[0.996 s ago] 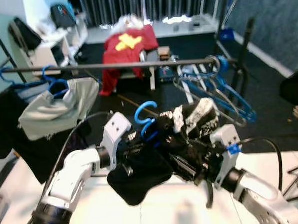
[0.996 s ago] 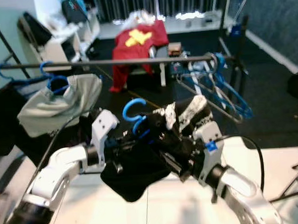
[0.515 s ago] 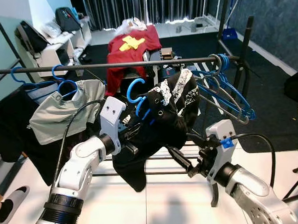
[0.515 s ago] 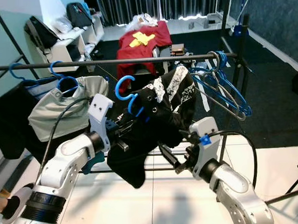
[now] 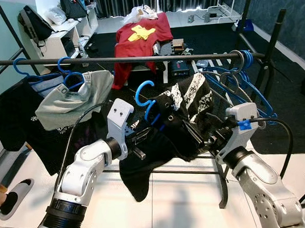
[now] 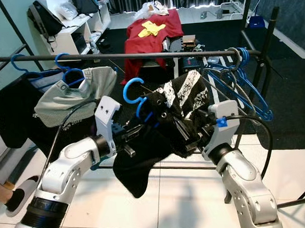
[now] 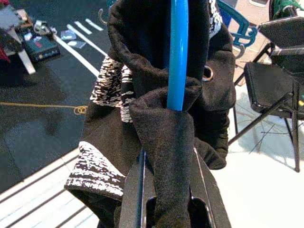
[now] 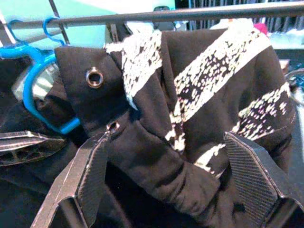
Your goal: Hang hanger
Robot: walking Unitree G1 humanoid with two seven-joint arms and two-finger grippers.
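A long dark clothes rail (image 5: 139, 58) is running across the room in front of the robot, well above white floor tiles (image 5: 188, 209). Behind it, a red garment with a yellow print (image 5: 138, 35) is lying draped over some furniture on the dark carpet. At the robot's left end of the rail, a dark shirt (image 5: 12, 119) and a grey-green top (image 5: 72, 98) are hanging on blue hangers. At the right end, a bunch of bare blue hangers (image 5: 243, 89) is dangling from the bar.

Between the two arms, just below the rail, a black hoodie with white patterned stripes (image 5: 181, 120) is sagging, its lower folds hanging down toward the floor. It is sitting on a blue hanger (image 5: 145, 94) whose hook is standing up free in the air, below the bar and not touching it.

The left gripper (image 7: 166, 209) is squeezing its fingers onto a bunched fold of the black fabric with the blue hanger stem running through it. The right gripper (image 8: 166, 175) is reaching in from the other side with its fingers (image 8: 88, 178) spread wide, the hoodie's cloth lying between them; one fingertip is beside a metal eyelet (image 8: 95, 76).

A person's slippered foot (image 5: 11, 195) is standing at the left edge.
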